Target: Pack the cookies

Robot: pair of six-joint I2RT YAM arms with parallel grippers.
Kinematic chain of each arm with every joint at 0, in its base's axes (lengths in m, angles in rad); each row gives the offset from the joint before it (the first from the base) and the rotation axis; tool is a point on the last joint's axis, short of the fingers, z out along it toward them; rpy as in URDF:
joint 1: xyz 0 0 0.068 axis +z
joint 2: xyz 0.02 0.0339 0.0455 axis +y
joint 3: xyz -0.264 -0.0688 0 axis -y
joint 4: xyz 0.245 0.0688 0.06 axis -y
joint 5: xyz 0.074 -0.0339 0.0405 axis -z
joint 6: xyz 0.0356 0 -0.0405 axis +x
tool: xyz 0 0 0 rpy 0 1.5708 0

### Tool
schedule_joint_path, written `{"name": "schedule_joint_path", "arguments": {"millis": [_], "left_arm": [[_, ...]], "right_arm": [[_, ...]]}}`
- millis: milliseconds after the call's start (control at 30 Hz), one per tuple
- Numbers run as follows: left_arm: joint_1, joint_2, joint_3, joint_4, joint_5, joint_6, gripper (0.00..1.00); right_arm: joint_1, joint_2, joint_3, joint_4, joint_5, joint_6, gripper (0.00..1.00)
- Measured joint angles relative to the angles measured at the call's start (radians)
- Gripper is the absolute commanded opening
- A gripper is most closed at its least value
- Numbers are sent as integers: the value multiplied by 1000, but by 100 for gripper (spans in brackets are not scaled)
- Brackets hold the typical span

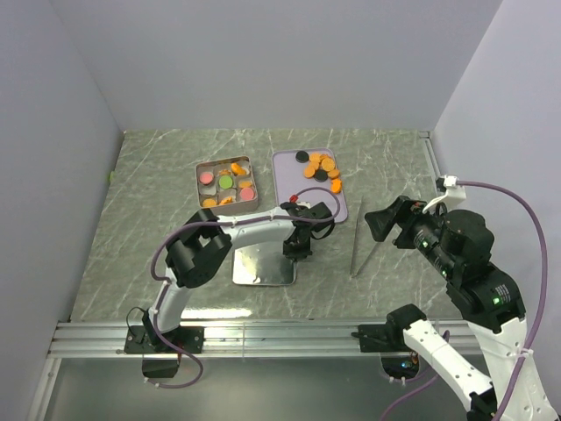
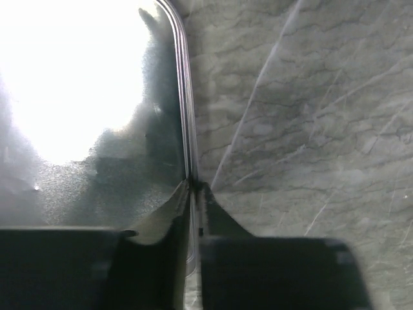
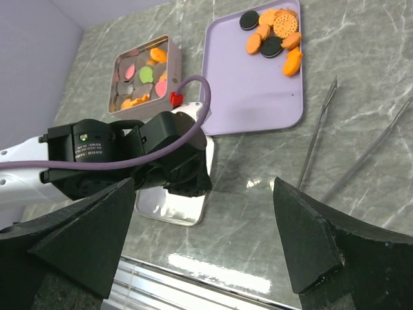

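Cookies lie in two places: several in the open square tin [image 1: 198,182] at the back, and a heap of orange and black ones [image 1: 321,167] [image 3: 274,32] on the lavender tray [image 1: 289,180]. The shiny tin lid [image 1: 259,267] [image 2: 97,161] lies on the table in front of them. My left gripper [image 1: 298,250] [image 2: 193,187] points down at the lid's right edge, and its jaws pinch the thin rim. My right gripper [image 1: 386,224] [image 3: 206,239] hovers open to the right, above the table, with nothing between its fingers.
Metal tongs [image 1: 355,246] [image 3: 316,142] lie on the marble table right of the tray. The left arm [image 3: 129,155] reaches across the lid. An aluminium rail [image 1: 263,335] runs along the near edge, and walls close in the back and sides.
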Motion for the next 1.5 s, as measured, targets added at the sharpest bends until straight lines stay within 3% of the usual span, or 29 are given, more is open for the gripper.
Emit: {"name": "schedule_joint_path", "arguments": {"millis": [67, 433, 700, 833, 1033, 1200, 1267, 1400, 1500], "left_arm": [[-3, 2, 4, -3, -3, 1, 1], [-8, -57, 10, -80, -14, -5, 0], [31, -349, 235, -213, 11, -18, 0], [164, -590, 262, -151, 102, 18, 0], [518, -883, 140, 27, 305, 74, 0], [691, -966, 79, 230, 578, 76, 0], [737, -984, 17, 384, 690, 27, 0], [819, -999, -166, 782, 882, -191, 0], [850, -954, -215, 1026, 958, -351, 0]], "right_arm": [[0, 0, -1, 0, 0, -4, 93], [0, 32, 39, -12, -4, 1, 94], [0, 208, 309, 32, -77, 50, 95], [-8, 315, 400, 101, -172, 82, 96], [-76, 488, 423, 255, -436, 200, 96], [-100, 665, 281, 719, -761, 522, 96], [-100, 742, 220, 938, -850, 671, 96], [-90, 885, 208, 1198, -967, 848, 96], [-80, 951, 211, 1377, -1012, 962, 96]]}}
